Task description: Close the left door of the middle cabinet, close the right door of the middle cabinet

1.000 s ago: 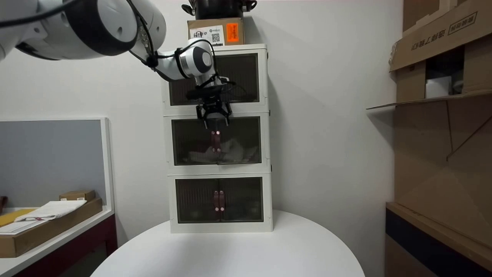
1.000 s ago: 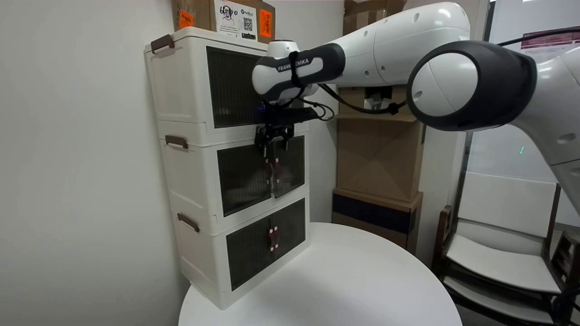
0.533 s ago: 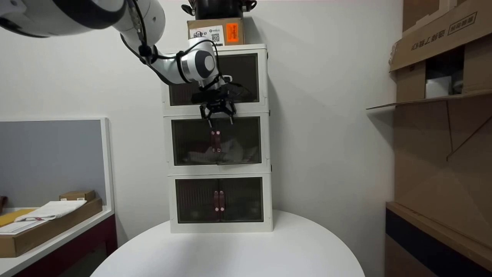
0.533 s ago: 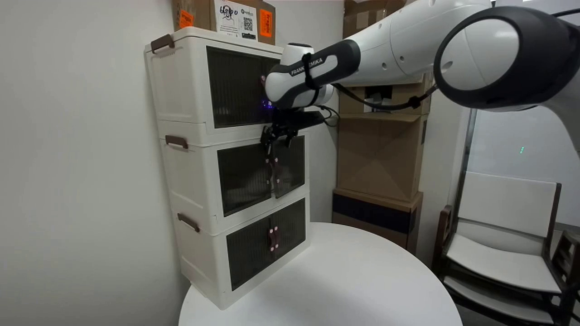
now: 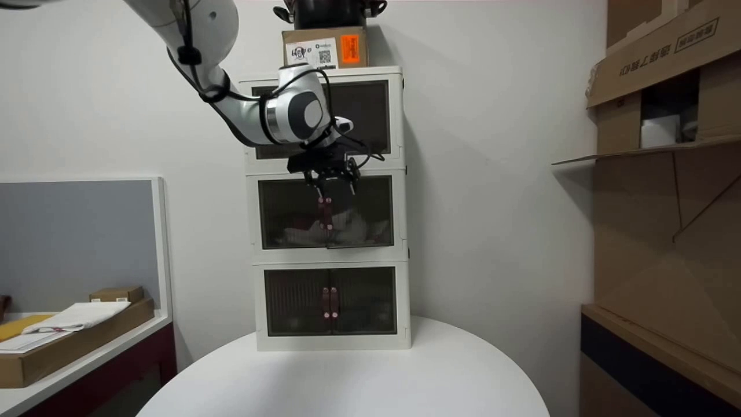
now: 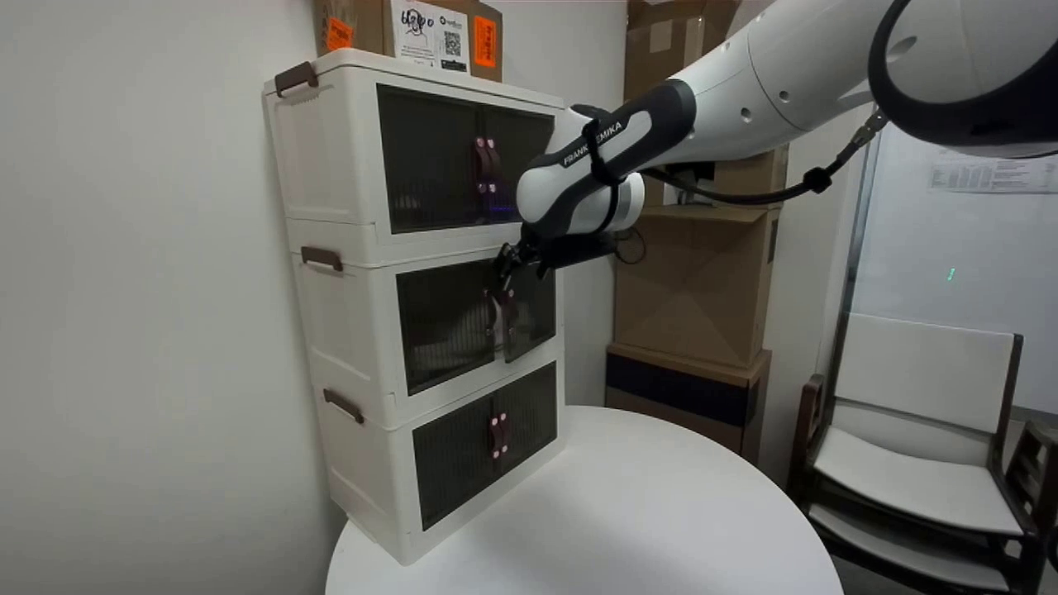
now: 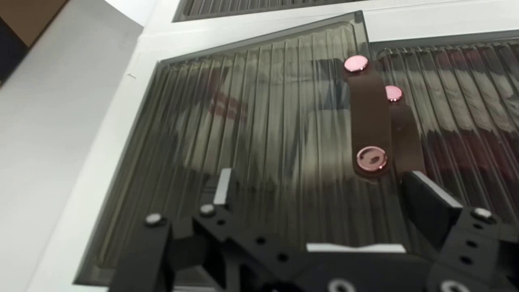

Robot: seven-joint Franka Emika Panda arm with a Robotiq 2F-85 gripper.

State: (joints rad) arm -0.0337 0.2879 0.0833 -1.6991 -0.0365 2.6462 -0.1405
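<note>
The arm (image 6: 769,91) has swung in the last half second: in an exterior view its wrist now sits lower and further to the right of the picture, and the gripper is tilted more.

The middle cabinet (image 5: 301,255) is the centre tier of the white tower. Its left door (image 5: 289,214) appears flush in its frame in both exterior views, so that half of the task looks done. Its right door (image 6: 533,318) is ajar, free edge standing proud of the front; closing it is what remains, probably by a push inward near that edge.

The gripper (image 5: 336,192) hangs before the upper part of the right door and the seam, its fingers (image 7: 429,207) well apart and clamped on nothing; whether either touches a panel I cannot tell. In the upside-down wrist view, the right door's handle (image 7: 369,113) stands out in front of the left door's handle (image 7: 406,138).

Against the earlier frame, the right door seems slightly wider open, and the top tier's handles (image 6: 482,164), mostly covered then, now show.
</note>
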